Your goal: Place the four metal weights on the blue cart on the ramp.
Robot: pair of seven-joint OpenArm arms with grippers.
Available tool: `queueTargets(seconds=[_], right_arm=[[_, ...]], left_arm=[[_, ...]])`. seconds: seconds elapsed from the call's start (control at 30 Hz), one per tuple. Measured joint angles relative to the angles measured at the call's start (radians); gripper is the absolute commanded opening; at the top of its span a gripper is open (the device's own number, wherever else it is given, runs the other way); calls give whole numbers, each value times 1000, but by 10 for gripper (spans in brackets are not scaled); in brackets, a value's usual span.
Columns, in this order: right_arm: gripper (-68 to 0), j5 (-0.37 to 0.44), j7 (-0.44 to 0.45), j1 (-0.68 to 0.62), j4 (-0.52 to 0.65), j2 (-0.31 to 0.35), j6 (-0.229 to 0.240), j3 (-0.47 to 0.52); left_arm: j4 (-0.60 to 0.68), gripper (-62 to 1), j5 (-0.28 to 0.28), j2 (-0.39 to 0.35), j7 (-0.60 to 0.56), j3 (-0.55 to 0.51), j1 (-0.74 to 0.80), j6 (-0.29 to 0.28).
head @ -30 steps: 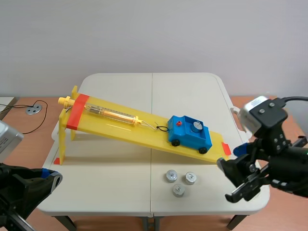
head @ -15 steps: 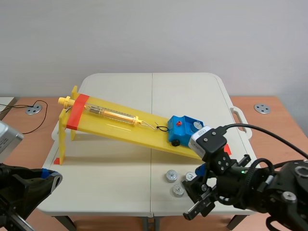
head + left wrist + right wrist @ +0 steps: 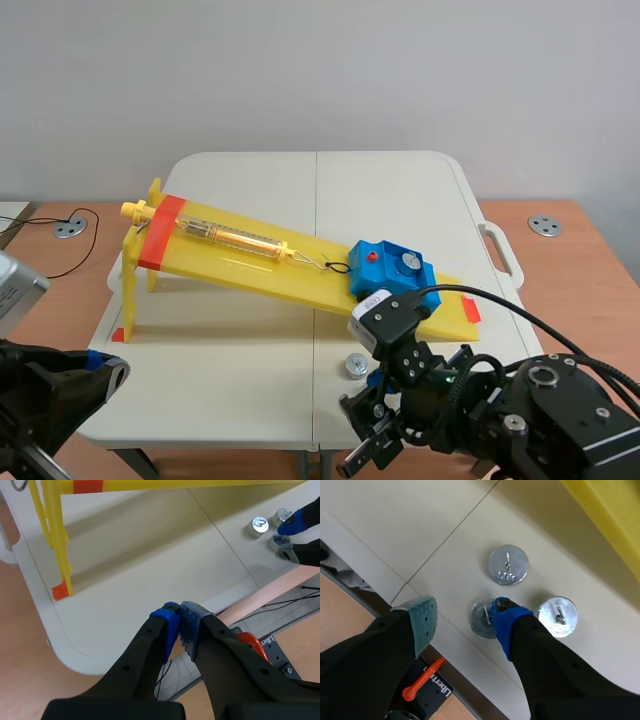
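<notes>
1. Right gripper (image 3: 462, 619) was spread open above three loose weights (image 3: 507, 565) on the table (image 3: 395, 510), with its blue pad (image 3: 501, 617) over the middle one.
2. Left gripper (image 3: 178, 622) was closed and empty at the table edge.
3. Fourth weight (image 3: 407, 263) sat on the blue cart (image 3: 385, 282) on the ramp (image 3: 240, 262).

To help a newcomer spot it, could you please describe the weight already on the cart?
Find the yellow ramp; the blue cart sits near its low end. The loaded weight is the silver disc on it, beside a red knob; the other three weights lie on the table.
</notes>
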Motion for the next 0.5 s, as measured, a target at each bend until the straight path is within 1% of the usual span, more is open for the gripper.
queueTargets(seconds=[0.07, 0.2, 0.37, 0.47, 0.5], right_arm=[[-462, -2, 11, 4, -10, 0, -12, -7], [-480, -9, 20, 7, -14, 0, -25, -8], [-601, -9, 27, 7, -20, 0, -48, -8], [-670, -10, 28, 7, -20, 1, -48, -7], [-669, -9, 28, 7, -20, 1, -48, -7]], left_arm=[[0, -580, 0, 0, 0, 0, 0, 0], [0, -580, 0, 0, 2, 0, 0, 0], [0, -580, 0, 0, 2, 0, 0, 0], [0, -580, 0, 0, 2, 0, 0, 0], [0, -580, 0, 0, 2, 0, 0, 0]])
